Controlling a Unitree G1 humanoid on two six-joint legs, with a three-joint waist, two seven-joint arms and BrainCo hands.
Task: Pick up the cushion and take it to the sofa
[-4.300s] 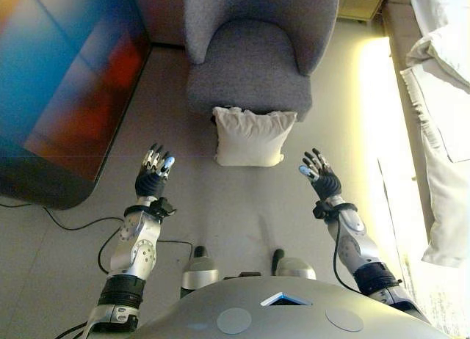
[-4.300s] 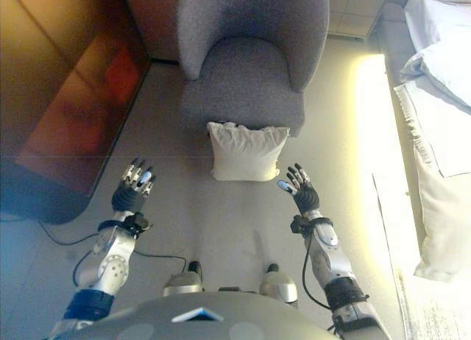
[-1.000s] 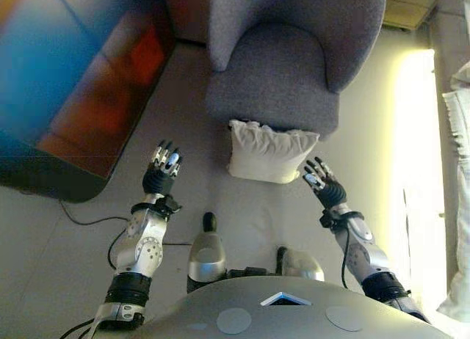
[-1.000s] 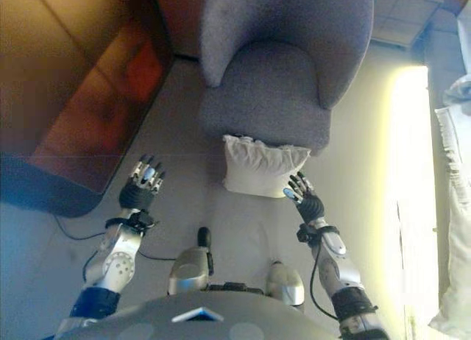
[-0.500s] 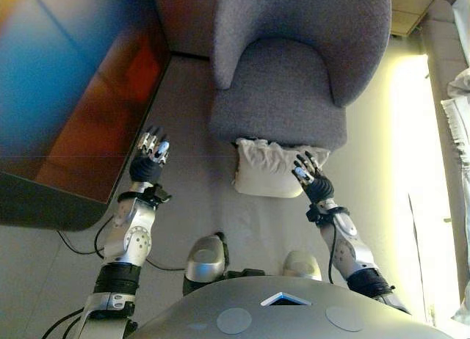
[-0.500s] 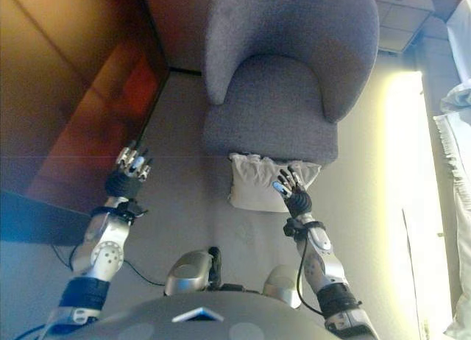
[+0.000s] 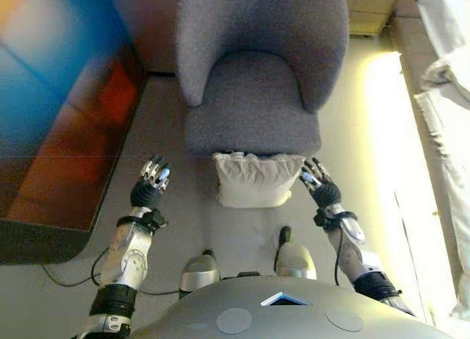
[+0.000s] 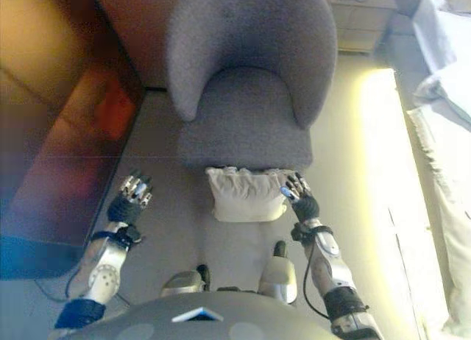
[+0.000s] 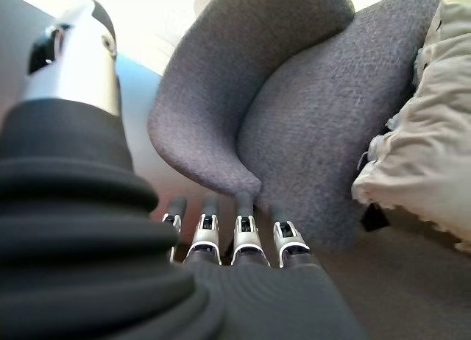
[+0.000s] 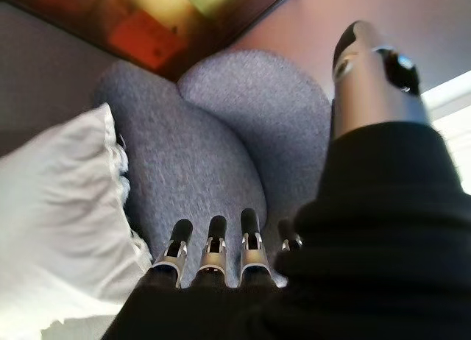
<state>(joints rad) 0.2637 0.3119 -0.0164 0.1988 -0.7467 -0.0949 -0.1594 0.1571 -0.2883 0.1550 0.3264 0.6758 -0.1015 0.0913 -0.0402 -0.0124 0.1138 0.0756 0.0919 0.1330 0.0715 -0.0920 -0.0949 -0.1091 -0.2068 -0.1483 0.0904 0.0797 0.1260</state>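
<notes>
A white frilled cushion (image 7: 252,180) stands on the floor, leaning against the front of a grey armchair (image 7: 252,97). My right hand (image 7: 320,185) is open at the cushion's right edge, close to it. The cushion (image 10: 59,207) and the armchair (image 10: 221,134) also show in the right wrist view. My left hand (image 7: 150,186) is open and empty, well to the left of the cushion, apart from it. In the left wrist view the cushion (image 9: 434,134) lies past the straight fingers (image 9: 246,237).
A large dark screen or cabinet (image 7: 59,104) stands to the left. White bedding (image 7: 448,119) lies along the right side. A bright strip of floor (image 7: 382,133) runs between the armchair and the bedding.
The camera has shifted and the scene has moved left in view. My right hand has slid from the cushion's front face to its right edge. My left hand stays open on the left.
</notes>
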